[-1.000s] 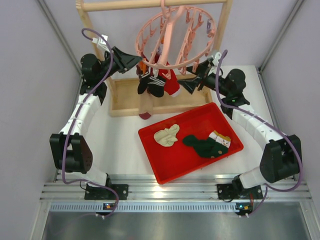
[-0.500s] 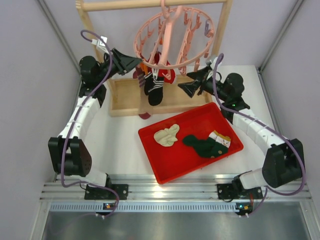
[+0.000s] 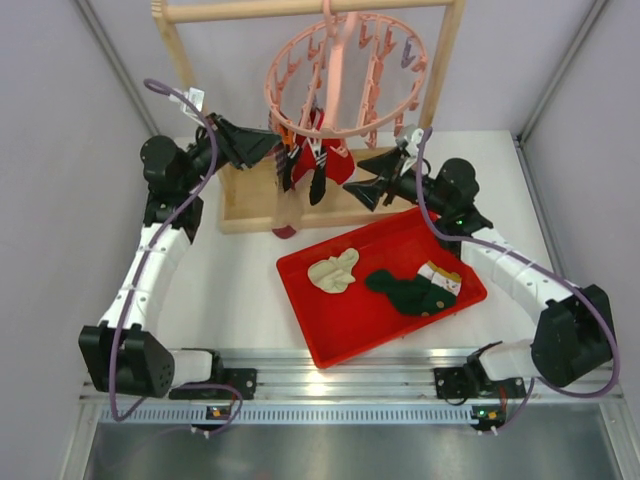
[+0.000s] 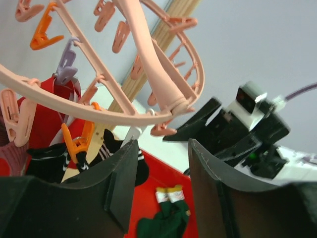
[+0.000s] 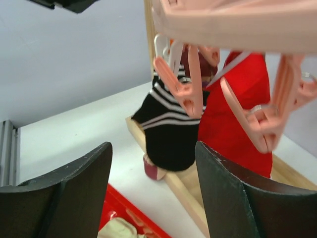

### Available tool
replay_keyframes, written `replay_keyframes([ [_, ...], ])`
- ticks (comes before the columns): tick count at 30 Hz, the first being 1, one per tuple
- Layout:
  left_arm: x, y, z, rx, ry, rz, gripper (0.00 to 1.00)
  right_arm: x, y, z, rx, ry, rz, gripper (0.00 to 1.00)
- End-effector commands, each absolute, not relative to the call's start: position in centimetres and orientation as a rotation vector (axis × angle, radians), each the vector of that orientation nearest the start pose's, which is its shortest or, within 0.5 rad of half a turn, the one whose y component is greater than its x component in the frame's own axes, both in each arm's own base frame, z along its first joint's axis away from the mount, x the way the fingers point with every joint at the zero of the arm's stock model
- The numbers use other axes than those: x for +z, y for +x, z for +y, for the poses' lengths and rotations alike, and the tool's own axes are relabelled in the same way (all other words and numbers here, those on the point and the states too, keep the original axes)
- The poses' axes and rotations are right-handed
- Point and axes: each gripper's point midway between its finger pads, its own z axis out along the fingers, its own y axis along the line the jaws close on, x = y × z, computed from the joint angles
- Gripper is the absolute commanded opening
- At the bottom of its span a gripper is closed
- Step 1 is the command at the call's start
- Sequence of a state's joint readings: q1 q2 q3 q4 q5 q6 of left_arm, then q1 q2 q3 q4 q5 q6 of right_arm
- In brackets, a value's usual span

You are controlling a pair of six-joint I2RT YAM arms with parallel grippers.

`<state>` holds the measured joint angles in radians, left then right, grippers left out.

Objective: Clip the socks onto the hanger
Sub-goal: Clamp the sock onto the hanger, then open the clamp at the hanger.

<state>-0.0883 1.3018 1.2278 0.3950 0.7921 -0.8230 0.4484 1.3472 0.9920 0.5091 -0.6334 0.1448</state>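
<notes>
Left claw released, empty, 8 o'clock of hanger; right claw released, 5 o'clock. Red sock, striped sock pegged below ring; cream sock, green sock in tray.
Left wrist: fingers apart, ring beyond.
Right wrist: fingers apart, striped sock ahead.
</notes>
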Motion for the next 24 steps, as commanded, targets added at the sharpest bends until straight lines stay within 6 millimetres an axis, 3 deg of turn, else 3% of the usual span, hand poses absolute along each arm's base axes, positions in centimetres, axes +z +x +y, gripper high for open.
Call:
replay_keyframes([
  [1,45.1,33.6,-18.8,-1.08,0.404,1.343,0.51,38.3,34.3,29.0,0.853,-0.756,1.149,0.68],
  [7,43.3,33.2,-22.1,-0.924,0.542,1.34,0.54,38.6,36.2,29.1,0.748,-0.744,1.134,0.68],
  [11,43.1,33.2,-24.7,-0.922,0.591,1.329,0.54,38.6,37.2,29.5,0.696,-0.772,1.118,0.68],
  [17,43.2,34.0,-26.9,-0.891,0.606,1.317,0.56,38.7,37.4,30.0,0.653,-0.803,1.086,0.67],
  [20,43.0,34.4,-27.5,-0.884,0.605,1.32,0.56,38.9,37.5,30.1,0.653,-0.802,1.075,0.62],
  [24,42.9,34.8,-27.8,-0.884,0.595,1.328,0.56,39.3,37.2,30.3,0.652,-0.797,1.054,0.47],
])
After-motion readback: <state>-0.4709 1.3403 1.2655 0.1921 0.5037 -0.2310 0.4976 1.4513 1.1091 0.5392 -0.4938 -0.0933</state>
